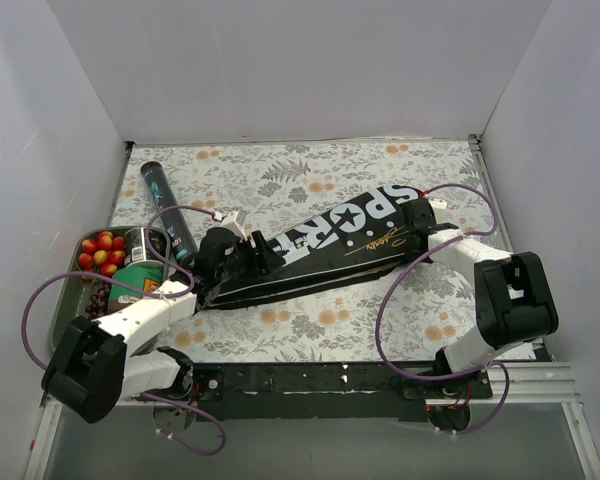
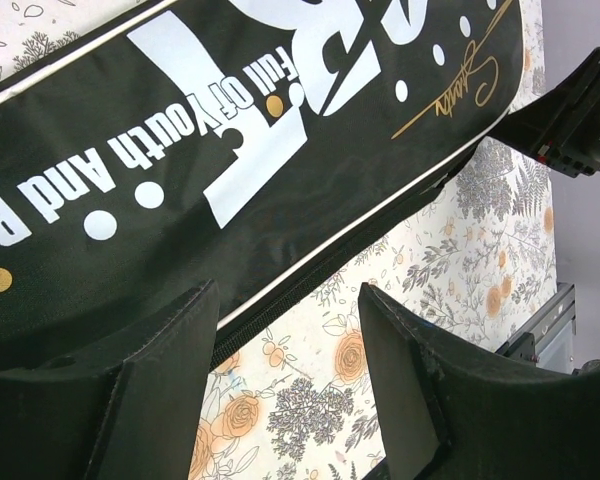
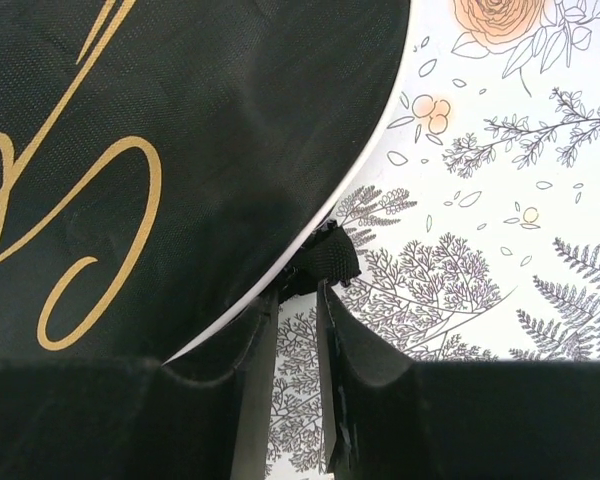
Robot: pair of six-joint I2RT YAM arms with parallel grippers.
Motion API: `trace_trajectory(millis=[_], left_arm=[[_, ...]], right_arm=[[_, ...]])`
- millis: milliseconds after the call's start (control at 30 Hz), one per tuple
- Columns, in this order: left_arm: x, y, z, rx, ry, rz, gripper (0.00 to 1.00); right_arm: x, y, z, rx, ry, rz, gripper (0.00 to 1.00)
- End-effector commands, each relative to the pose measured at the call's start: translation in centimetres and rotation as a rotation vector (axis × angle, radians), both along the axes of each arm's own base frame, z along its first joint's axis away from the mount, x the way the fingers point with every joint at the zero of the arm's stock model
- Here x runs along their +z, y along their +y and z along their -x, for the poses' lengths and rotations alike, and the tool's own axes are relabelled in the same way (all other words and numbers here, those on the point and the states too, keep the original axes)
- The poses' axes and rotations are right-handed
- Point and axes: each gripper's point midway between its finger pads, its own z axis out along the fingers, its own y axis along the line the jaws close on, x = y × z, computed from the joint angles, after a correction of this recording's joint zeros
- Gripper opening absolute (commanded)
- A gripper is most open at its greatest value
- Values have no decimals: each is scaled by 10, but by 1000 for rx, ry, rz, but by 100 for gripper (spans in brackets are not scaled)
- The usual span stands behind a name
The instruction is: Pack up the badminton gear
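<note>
The long black racket bag [image 1: 330, 245] with white "SPORT" lettering lies slantwise across the floral tablecloth. My left gripper [image 1: 223, 262] is at its lower left end. In the left wrist view that gripper [image 2: 288, 295] stands open over bare cloth, with the bag's zipped edge [image 2: 280, 300] beside the left finger. My right gripper [image 1: 427, 230] is at the bag's far right end. There its jaws [image 3: 297, 290] stand narrow, closing toward a small black webbing tab [image 3: 332, 258] at the bag's rim [image 3: 160, 130]. The dark shuttle tube [image 1: 167, 208] lies left of the bag.
A metal tray [image 1: 68, 300] at the left edge holds red fruit [image 1: 102, 252] and cans [image 1: 145, 245], close beside my left arm. White walls enclose the table on three sides. Purple cables loop from both arms.
</note>
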Motion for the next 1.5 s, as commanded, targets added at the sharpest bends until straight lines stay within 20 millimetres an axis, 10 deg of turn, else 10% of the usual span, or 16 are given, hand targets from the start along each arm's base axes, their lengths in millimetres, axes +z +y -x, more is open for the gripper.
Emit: trace_trajectory(millis=[0, 900, 1467], left_arm=[[2, 0, 2, -8, -13, 13, 57], [-19, 2, -1, 4, 27, -27, 54], [-83, 16, -25, 106, 103, -186, 10]], right_arm=[[0, -2, -13, -44, -50, 7, 28], [-5, 14, -28, 84, -63, -18, 1], [13, 37, -27, 216, -90, -62, 1]])
